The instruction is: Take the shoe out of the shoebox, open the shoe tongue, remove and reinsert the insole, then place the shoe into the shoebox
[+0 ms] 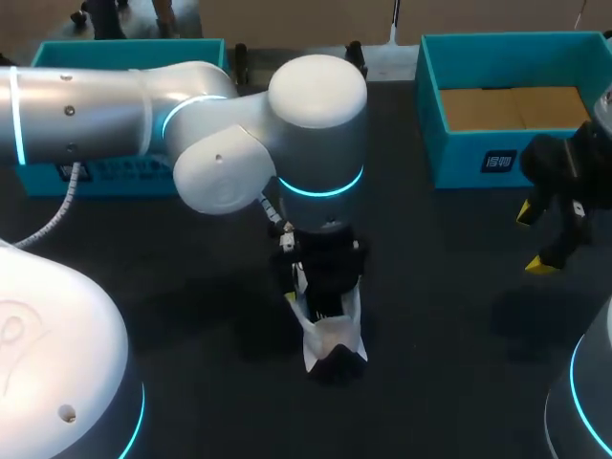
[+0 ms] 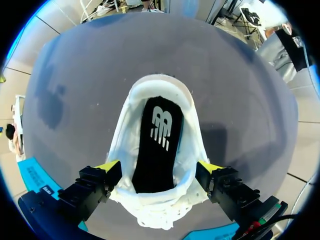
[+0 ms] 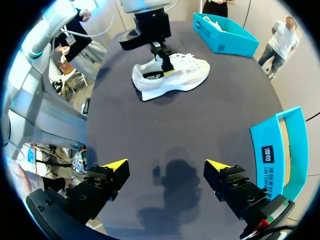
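Observation:
A white shoe (image 1: pixel 332 337) with a black insole (image 2: pixel 157 145) inside stands on the dark table, out of any box. My left gripper (image 1: pixel 322 304) hangs right over it, open; in the left wrist view the left gripper (image 2: pixel 159 168) has its yellow fingertips (image 2: pixel 108 166) on either side of the shoe (image 2: pixel 190 150). I cannot tell whether they touch it. My right gripper (image 1: pixel 535 239) hovers open and empty at the right, near the open teal shoebox (image 1: pixel 483 158). From the right wrist view the shoe (image 3: pixel 180 75) lies well ahead of the right gripper (image 3: pixel 166 165).
A second teal box (image 1: pixel 124 57) stands at the back left, largely hidden by my left arm (image 1: pixel 191 115); something white lies in this box (image 3: pixel 225 32). The right shoebox wall (image 3: pixel 272 155) is close beside my right gripper. Dark tabletop (image 1: pixel 449 325) lies between the shoe and my right arm.

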Available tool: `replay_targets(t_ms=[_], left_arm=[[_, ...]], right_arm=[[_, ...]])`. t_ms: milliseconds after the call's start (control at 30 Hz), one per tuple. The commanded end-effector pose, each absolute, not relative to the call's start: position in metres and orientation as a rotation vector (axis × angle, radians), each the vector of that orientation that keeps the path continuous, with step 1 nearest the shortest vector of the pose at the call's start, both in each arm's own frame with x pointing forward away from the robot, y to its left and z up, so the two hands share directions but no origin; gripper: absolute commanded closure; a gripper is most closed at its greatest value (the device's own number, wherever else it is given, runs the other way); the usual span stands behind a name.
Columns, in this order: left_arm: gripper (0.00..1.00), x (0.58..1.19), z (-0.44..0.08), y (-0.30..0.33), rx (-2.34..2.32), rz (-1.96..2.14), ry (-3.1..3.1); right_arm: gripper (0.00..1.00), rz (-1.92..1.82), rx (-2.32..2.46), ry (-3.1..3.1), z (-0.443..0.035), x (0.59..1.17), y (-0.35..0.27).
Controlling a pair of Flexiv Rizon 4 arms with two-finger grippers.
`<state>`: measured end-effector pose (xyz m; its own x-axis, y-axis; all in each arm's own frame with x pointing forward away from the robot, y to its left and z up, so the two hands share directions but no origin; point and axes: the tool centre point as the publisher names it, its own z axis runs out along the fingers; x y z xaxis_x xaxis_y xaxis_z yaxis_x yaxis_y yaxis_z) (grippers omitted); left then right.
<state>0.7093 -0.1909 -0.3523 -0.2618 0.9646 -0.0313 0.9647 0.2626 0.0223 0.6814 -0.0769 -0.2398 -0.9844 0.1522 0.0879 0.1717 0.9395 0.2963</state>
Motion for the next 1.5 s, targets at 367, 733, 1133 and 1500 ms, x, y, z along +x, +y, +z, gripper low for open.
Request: replay_targets(t_ms=[367, 733, 1133, 1500], left_arm=[[0.00, 0.729, -0.344, -0.187, 1.858, -0.023, 2.452], [0.00, 0.754, -0.323, -0.180, 1.770, 0.010, 2.448], [0.27, 0.783, -0.278, -0.164, 1.707, -0.089, 2.436], [0.96, 0.760, -0.294, -0.175, 1.802, -0.147, 2.402]], right_arm=[[0.00, -0.468, -0.254, -3.033, -0.240, 0.681, -0.077], [0.00, -0.468, -0.254, -3.033, -0.240, 0.681, -0.077], [0.00, -0.468, -0.254, -3.033, -0.240, 0.681, -0.077], [0.00, -0.468, -0.254, -3.033, -0.240, 0.681, -0.077]])
